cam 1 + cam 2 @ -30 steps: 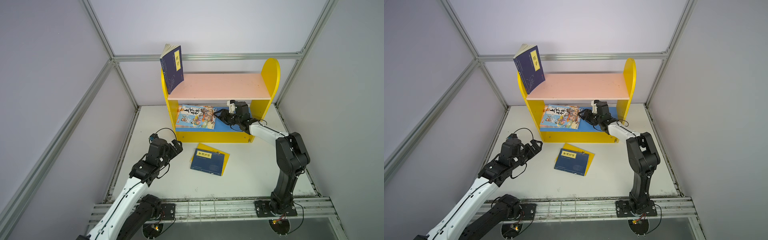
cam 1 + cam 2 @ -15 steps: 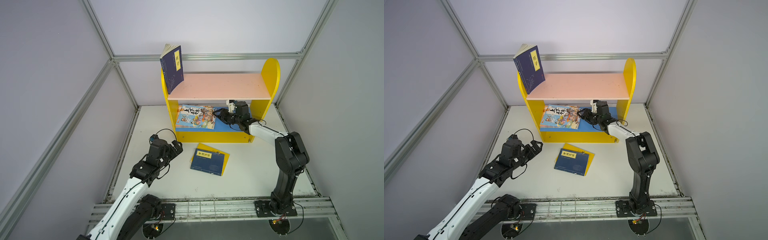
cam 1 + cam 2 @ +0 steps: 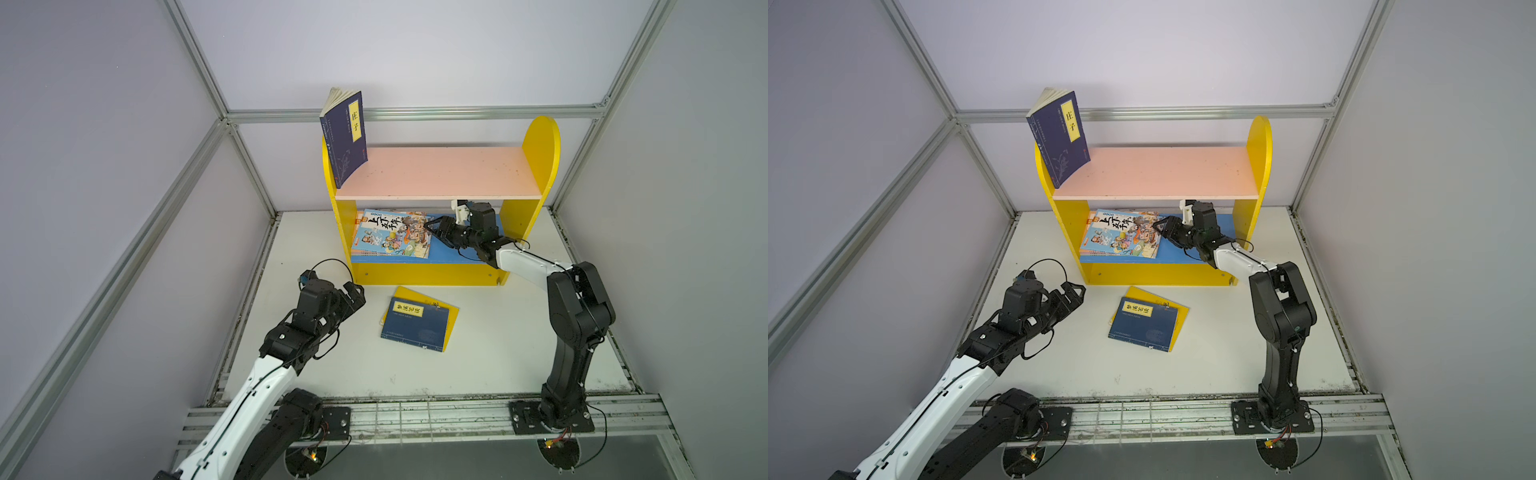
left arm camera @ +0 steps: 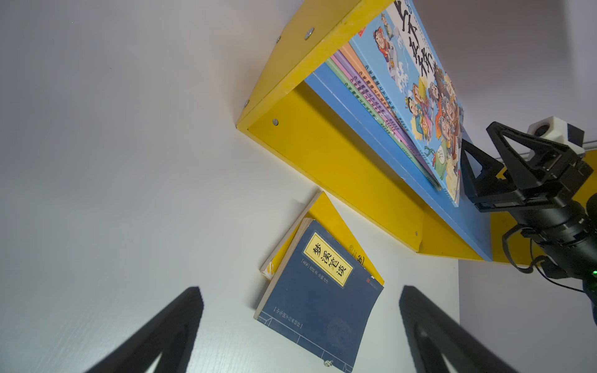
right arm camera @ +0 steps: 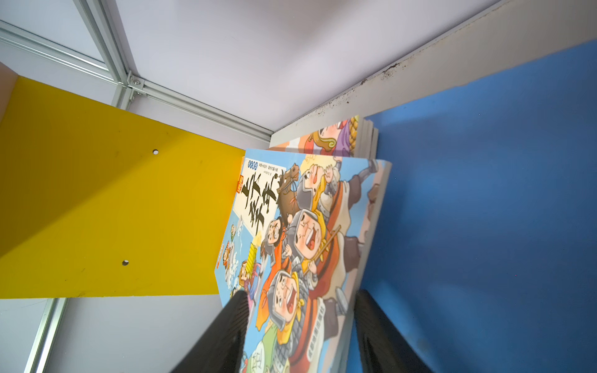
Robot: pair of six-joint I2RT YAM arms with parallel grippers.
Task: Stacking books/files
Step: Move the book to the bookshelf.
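- Right end effector [image 3: 430, 228] straddles the cartoon books [image 3: 388, 235] at 3 o'clock, clamp unclear; a tug could spill them off the shelf [image 3: 424, 274]
- Left end effector [image 3: 354, 296] spread, empty

Pale lilac wall panels [image 3: 415, 50] in aluminium framing [image 3: 415, 114] enclose a white floor [image 3: 519, 353]. A yellow shelf unit [image 3: 540, 145] with a pink top board [image 3: 436, 170] stands at the back.

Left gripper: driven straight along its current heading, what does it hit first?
Probably the navy book with yellow title strip, lying atop a yellow book on the white table: it sits centred ahead of the open left gripper in the left wrist view. Depth is unclear; bare table might come first.
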